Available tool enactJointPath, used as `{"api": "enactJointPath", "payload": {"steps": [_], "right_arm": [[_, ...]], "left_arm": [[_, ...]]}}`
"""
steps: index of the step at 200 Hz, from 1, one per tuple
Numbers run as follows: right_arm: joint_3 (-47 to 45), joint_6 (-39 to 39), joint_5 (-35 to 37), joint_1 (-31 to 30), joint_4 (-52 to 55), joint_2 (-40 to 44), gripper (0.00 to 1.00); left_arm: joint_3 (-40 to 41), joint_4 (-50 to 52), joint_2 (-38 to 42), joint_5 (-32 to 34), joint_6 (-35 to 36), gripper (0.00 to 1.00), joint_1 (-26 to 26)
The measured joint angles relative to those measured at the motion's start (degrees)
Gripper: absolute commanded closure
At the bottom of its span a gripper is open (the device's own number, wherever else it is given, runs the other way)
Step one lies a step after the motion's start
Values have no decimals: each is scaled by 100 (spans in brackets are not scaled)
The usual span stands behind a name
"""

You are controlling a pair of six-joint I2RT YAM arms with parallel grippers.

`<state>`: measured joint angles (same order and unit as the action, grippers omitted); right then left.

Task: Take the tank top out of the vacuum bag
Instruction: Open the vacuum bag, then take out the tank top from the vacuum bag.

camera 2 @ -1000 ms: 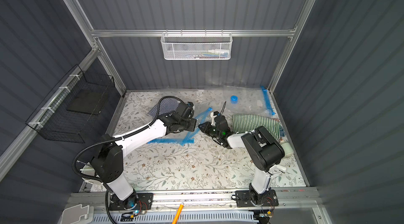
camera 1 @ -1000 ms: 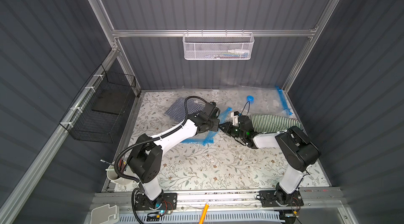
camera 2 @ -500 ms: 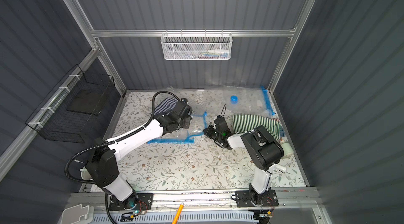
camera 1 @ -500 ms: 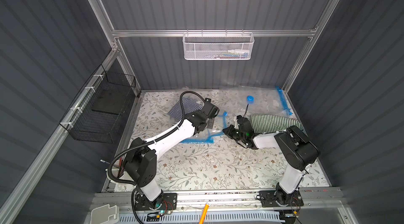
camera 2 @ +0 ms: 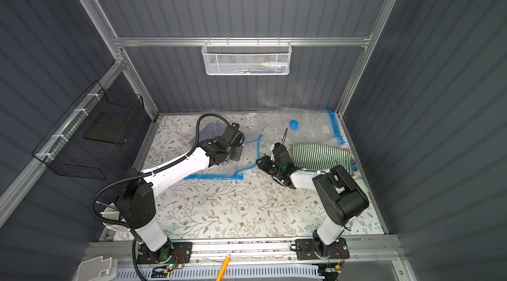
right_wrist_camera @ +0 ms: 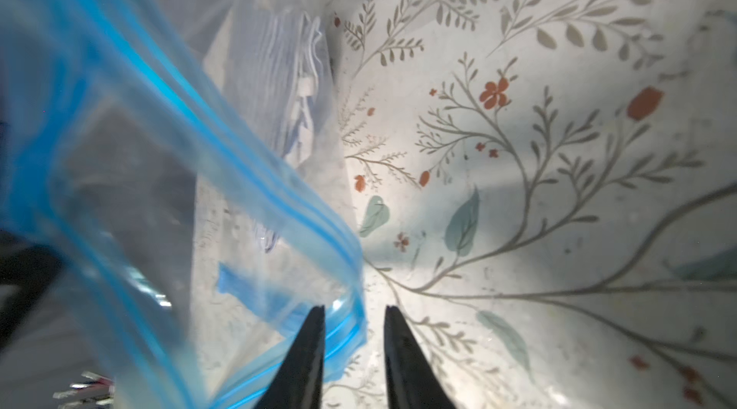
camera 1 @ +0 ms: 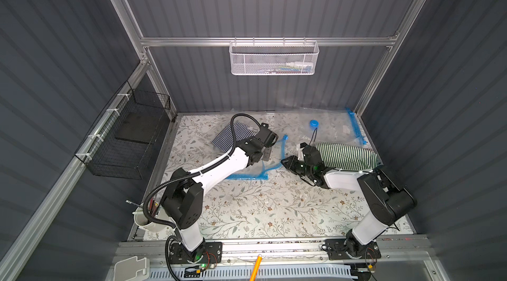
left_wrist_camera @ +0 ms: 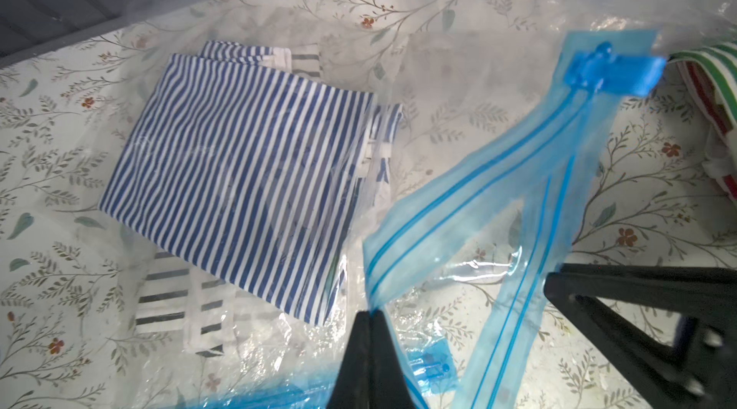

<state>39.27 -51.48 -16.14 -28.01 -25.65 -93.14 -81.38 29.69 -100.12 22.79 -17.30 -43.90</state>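
Observation:
The tank top (camera 1: 227,137) (camera 2: 208,133) (left_wrist_camera: 247,171) is a folded blue-and-white striped cloth lying inside the clear vacuum bag, whose blue zip edge (camera 1: 247,176) (camera 2: 216,176) (left_wrist_camera: 498,171) (right_wrist_camera: 159,147) hangs apart at the mouth. My left gripper (camera 1: 267,153) (camera 2: 237,153) (left_wrist_camera: 371,313) is shut on one lip of that zip edge, just beside the tank top. At the bag's other corner, my right gripper (camera 1: 284,161) (camera 2: 259,162) (right_wrist_camera: 355,309) stands open low over the floor. The blue corner lies against one of its fingers, unpinched.
A green-and-white striped cloth (camera 1: 345,156) (camera 2: 321,156) lies behind the right arm. A second clear bag with a blue cap (camera 1: 313,122) sits at the back right. A white mesh basket (camera 1: 274,59) hangs on the back wall, a black wire basket (camera 1: 129,139) on the left wall.
My right gripper was shut on the zip edge and has opened, letting it go. The left gripper stays shut on the other lip and has drawn it slightly back.

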Motion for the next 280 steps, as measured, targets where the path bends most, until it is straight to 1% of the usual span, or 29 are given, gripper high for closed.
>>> {"api": "enactJointPath", "payload": {"steps": [14,44,82,120,139,186,228,280], "right_arm": [[2,61,-15,0,186,286,64],[4,131,-11,0,546,730,65],[28,136,-210,-15,595,837,65],[317,50,-527,-96,479,354,66],[476,46,-564,-155,413,133,66],[861,-42,-551,-195,87,-402,67],[964,-166,-479,-245,-181,-782,71],[1088,-192,-245,-520,-398,-1113,72]], "left_arm": [[0,-13,-31,-61,-11,100,0],[-11,-37,-31,-153,-33,100,0],[-11,-50,-31,-236,-74,100,0],[-11,-57,-31,-334,-118,100,0],[-11,-57,-31,-356,-120,100,0],[-39,-55,-31,-428,-138,100,0],[-188,-50,-31,-446,-136,100,0],[-479,-37,-57,-468,-136,100,0]]}}
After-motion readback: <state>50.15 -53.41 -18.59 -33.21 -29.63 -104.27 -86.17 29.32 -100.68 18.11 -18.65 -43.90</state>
